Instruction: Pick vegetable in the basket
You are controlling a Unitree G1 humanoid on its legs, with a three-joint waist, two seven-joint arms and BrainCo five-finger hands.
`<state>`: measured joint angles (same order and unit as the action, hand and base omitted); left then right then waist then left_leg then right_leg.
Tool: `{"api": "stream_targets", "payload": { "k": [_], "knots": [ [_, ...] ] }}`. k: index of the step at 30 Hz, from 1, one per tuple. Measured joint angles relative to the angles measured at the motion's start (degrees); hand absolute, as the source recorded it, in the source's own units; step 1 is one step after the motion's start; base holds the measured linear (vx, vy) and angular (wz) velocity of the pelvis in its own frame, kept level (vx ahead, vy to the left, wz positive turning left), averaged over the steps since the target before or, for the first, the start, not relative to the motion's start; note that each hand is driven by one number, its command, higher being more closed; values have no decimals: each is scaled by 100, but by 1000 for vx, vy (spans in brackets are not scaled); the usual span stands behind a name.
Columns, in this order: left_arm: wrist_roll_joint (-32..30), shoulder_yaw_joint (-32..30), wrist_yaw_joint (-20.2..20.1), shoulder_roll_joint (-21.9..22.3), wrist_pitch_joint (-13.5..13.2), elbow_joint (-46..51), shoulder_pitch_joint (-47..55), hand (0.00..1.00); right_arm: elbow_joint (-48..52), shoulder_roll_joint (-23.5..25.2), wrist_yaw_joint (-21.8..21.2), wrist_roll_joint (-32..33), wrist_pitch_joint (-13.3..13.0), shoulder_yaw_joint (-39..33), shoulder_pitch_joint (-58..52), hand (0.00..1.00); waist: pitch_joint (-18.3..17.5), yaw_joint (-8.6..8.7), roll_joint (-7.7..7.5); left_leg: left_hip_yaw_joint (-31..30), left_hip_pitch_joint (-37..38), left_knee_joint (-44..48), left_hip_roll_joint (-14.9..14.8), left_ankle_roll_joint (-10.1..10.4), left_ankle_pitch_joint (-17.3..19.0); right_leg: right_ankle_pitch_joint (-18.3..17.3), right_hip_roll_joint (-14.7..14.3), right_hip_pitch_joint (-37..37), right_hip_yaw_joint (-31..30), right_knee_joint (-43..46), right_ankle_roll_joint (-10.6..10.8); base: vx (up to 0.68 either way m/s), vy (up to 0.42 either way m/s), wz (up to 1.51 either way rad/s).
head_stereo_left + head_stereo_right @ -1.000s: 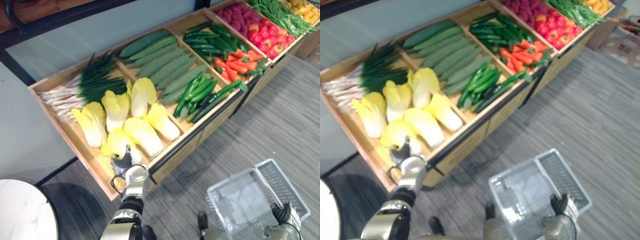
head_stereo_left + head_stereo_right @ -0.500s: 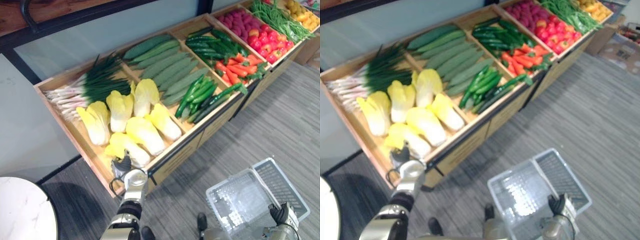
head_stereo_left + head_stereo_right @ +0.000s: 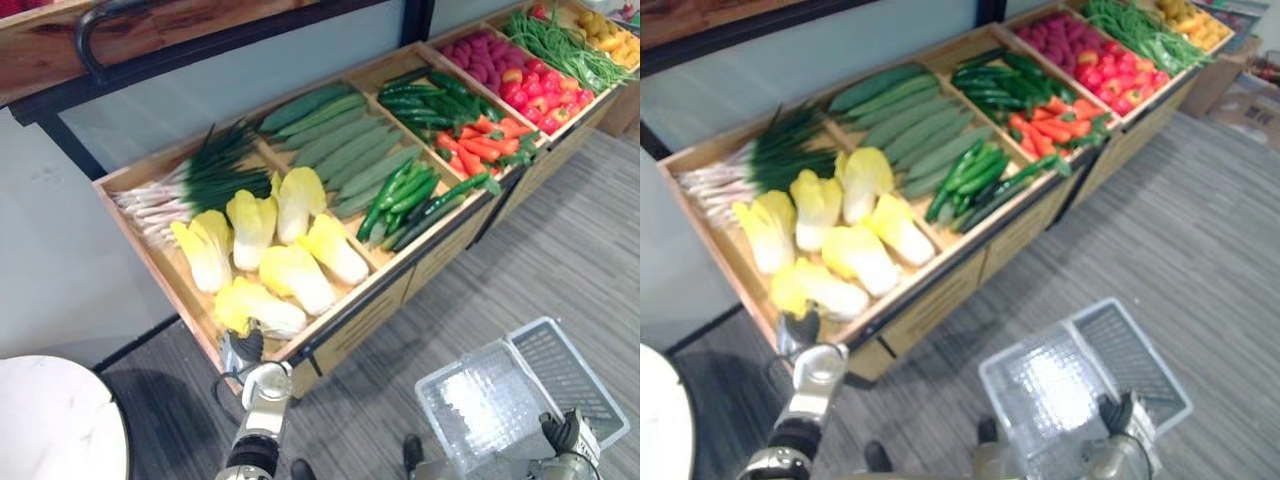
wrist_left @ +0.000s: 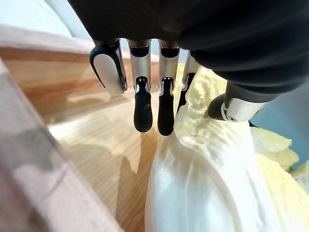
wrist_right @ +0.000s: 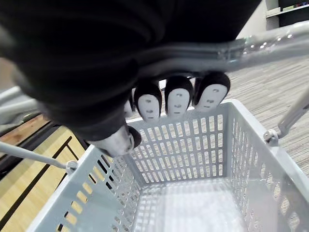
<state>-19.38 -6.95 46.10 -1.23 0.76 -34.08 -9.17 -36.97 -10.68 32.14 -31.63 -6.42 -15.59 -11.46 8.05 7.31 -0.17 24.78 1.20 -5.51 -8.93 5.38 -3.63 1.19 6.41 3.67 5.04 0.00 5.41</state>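
Cabbage (image 4: 207, 188): white base, yellow crinkled leaves; left hand (image 4: 143, 108) fingers straight over it; right hand (image 5: 176, 101) clamps basket handle (image 5: 270, 43).

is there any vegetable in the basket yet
No, the basket, whose handle the right hand grips, shows a bare perforated floor with nothing lying in it.

Left hand (image 4: 165, 104), fingers (image 4: 143, 108) straight, over the cabbage (image 4: 203, 169).
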Motion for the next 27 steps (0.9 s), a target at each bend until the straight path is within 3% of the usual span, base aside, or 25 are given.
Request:
{"api": "stream_targets", "payload": {
  "k": [7, 17, 22, 23, 27],
  "knots": [
    [-441, -253, 8, -86, 3, 257, -5, 100, 23, 0, -6, -119, -19, -28, 1, 100, -52, -8, 85, -9, 0, 0, -5, 0, 0, 0, -7, -5, 1, 1, 0, 0, 0, 0],
    [-670, -561, -45, -937, 113, 158, -342, 100, 83, -94, -67, -210, -193, 3, 15, 100, -70, -4, 104, -2, -2, -2, -11, 2, -1, 2, -16, 15, -19, 0, -3, 0, 0, 0],
    [-702, -674, -218, -1104, 112, -136, -569, 100, 140, -199, -133, -210, -285, 30, 16, 100, -68, 2, 91, 12, -12, -2, -18, 8, 4, 6, -30, 30, -50, -26, -3, 0, 0, -2],
    [-848, -668, -262, -1113, 111, -218, -599, 0, 155, -203, -140, -210, -299, 31, 14, 100, -68, 1, 86, 22, -20, -4, -24, 10, 5, 19, -37, 37, -56, -46, -6, 0, 0, -4],
    [-856, -601, -516, -1166, 105, -297, -630, 0, 282, -206, -145, -210, -362, 44, 23, 100, -69, 5, 75, 108, -122, -3, -32, 10, 5, 94, -54, 146, -115, -108, -11, 9, -2, -12]
  ]
}}
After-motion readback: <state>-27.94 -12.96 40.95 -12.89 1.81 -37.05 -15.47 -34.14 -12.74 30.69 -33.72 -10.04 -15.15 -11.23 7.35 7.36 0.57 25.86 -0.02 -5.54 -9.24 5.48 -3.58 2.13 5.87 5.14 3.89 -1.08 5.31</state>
